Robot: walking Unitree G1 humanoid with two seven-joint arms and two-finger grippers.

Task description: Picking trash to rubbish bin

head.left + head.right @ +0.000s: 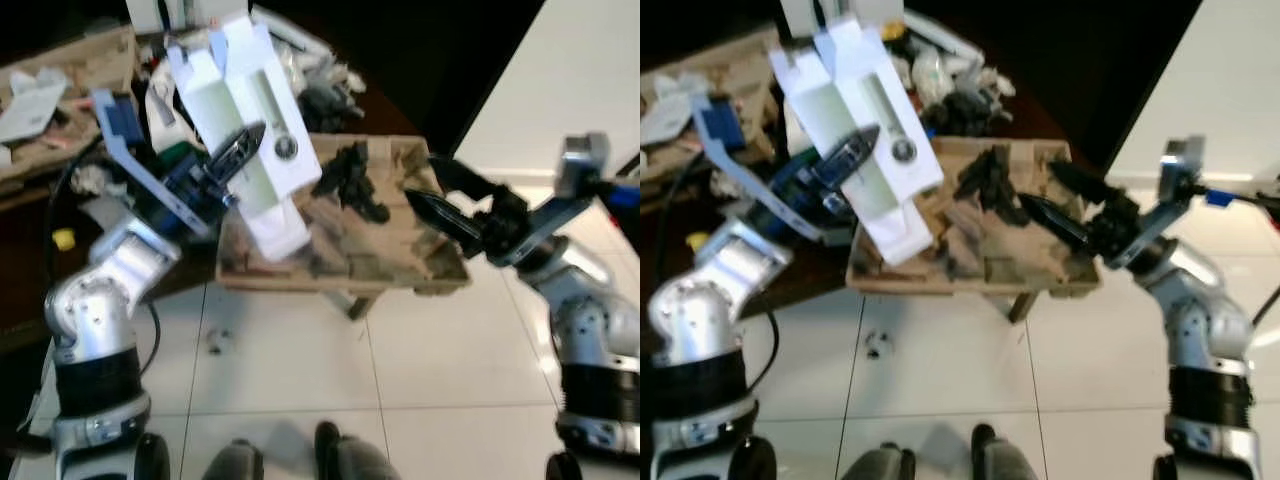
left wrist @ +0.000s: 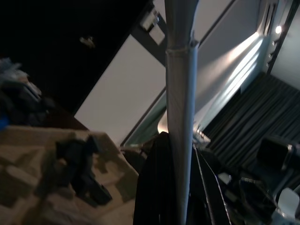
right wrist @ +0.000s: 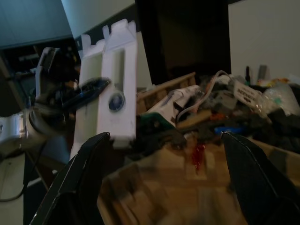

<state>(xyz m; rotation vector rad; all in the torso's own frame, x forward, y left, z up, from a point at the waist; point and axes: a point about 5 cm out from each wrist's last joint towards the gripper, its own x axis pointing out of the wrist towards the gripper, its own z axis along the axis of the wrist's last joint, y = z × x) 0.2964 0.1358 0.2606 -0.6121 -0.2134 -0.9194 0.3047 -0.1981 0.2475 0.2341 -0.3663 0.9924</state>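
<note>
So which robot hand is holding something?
The left gripper. It's shut on the white cardboard box and lifting it, while the right gripper is open with nothing in it.

1. Setting: an indoor room of a home or studio type; the exact use cannot be told.
2. Floor: large pale glossy tiles (image 1: 440, 350) with dark grout lines.
3. Furniture: a dark table (image 1: 340, 275) with a cardboard tray on it.
4. Clutter: a heap of mixed litter (image 1: 950, 75) lies on the table behind the tray, and a cardboard box (image 1: 75, 70) of papers stands at one side.
5. Surroundings: a pale wall (image 1: 570, 70) and dark vertical curtains (image 2: 243, 108) seen from the left wrist view.
</note>
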